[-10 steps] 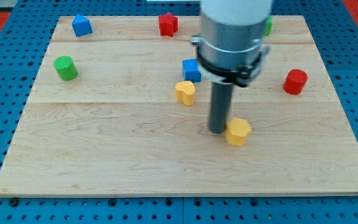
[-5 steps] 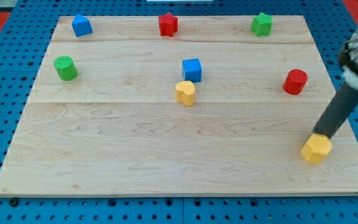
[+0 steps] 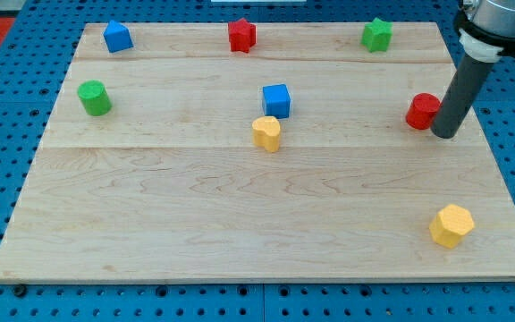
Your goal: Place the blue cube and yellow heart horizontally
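The blue cube [image 3: 276, 99] sits near the board's middle. The yellow heart [image 3: 266, 132] lies just below it and slightly to its left, almost touching. My tip [image 3: 446, 134] is far to the view's right, right beside the red cylinder [image 3: 423, 111], whose right side the rod partly hides. The tip is well away from the cube and the heart.
A yellow hexagon [image 3: 451, 224] lies at the bottom right. A green cylinder [image 3: 94, 97] is at the left. Along the top edge are a blue house-shaped block [image 3: 117, 36], a red star [image 3: 241, 35] and a green star [image 3: 376, 34]. The wooden board [image 3: 150, 224] ends close to the yellow hexagon.
My tip pushed the yellow hexagon from the board's middle to the bottom right, then left it and moved up to the red cylinder. The blue cube and yellow heart have not moved.
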